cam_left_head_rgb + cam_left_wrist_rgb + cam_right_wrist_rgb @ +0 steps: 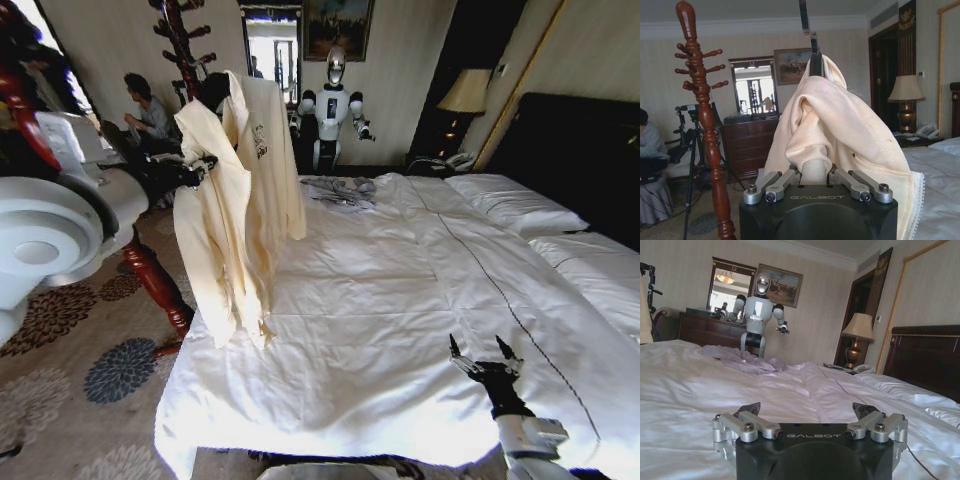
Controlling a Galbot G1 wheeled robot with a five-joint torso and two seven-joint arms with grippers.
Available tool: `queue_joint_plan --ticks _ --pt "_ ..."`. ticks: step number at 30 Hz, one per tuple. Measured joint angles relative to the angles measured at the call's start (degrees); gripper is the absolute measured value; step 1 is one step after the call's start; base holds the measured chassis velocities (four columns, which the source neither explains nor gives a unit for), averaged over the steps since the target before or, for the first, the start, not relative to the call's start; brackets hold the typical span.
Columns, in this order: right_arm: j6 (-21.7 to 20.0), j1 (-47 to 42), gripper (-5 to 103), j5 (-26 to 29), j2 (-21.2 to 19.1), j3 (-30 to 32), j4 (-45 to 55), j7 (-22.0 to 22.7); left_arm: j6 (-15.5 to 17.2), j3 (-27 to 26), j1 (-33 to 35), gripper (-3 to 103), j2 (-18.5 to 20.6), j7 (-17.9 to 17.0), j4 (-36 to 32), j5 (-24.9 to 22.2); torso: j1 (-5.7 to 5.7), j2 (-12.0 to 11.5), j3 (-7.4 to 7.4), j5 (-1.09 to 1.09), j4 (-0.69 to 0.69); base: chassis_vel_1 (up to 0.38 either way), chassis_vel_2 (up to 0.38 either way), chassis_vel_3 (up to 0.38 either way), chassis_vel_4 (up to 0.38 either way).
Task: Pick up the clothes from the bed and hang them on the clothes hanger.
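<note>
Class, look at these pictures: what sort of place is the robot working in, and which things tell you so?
Most likely a hotel bedroom: a wide bed with white sheets and a dark headboard, a bedside lamp beside a telephone, and a wooden dresser under a mirror.

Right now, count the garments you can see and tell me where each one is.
2. The cream-yellow shirt hangs off the bed's left side, gripped by the left gripper. A grey garment lies crumpled at the bed's far edge. Folds may hide others.
</note>
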Motion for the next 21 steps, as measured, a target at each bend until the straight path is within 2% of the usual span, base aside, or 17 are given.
queue_joint_plan --ticks 1,5,7,10,12,13,15,21 --pt "0.0 0.0 100 0.0 0.0 0.0 0.0 0.0 0.0 0.0 0.0 19 0.0 0.0 0.0 0.0 0.0 0.0 0.0 0.0 0.0 0.0 0.0 0.0 0.0" --pt "0.0 0.0 100 0.0 0.0 0.0 0.0 0.0 1.1 1.4 -5.4 19 0.0 -3.9 2.0 -6.9 0.0 0.0 0.0 0.0 0.0 0.0 0.0 0.0 0.0" --pt "0.0 0.0 100 0.0 0.0 0.0 0.0 0.0 1.4 1.7 -6.5 19 0.0 -4.5 2.3 -8.3 0.0 0.0 0.0 0.0 -0.01 0.0 0.0 0.0 0.0" --pt "0.0 0.0 100 0.0 0.0 0.0 0.0 0.0 3.1 3.1 -13.3 19 0.7 -7.6 4.1 -17.2 0.0 0.0 0.0 0.03 -0.01 0.0 0.0 0.0 0.0" --pt "0.0 0.0 100 0.0 0.0 0.0 0.0 0.0 3.4 3.3 -14.1 19 0.9 -8.1 4.3 -18.5 0.0 0.0 0.0 0.03 -0.01 0.0 0.0 0.0 0.0" --pt "0.0 0.0 100 0.0 0.0 0.0 0.0 0.0 4.4 3.5 -15.5 19 1.8 -9.7 4.9 -21.9 0.0 0.0 -0.01 0.01 -0.01 0.0 0.0 0.0 0.0" --pt "0.0 0.0 100 0.0 0.0 0.0 0.0 0.0 5.2 3.5 -16.5 19 2.8 -11.6 5.4 -25.1 0.0 0.0 -0.01 0.01 0.01 0.0 0.0 0.0 0.0" --pt "0.0 0.0 100 0.0 0.0 0.0 0.0 0.0 5.5 3.0 -16.7 19 4.9 -13.7 5.8 -28.5 0.0 0.0 0.0 0.01 0.0 0.0 0.0 0.0 0.0"
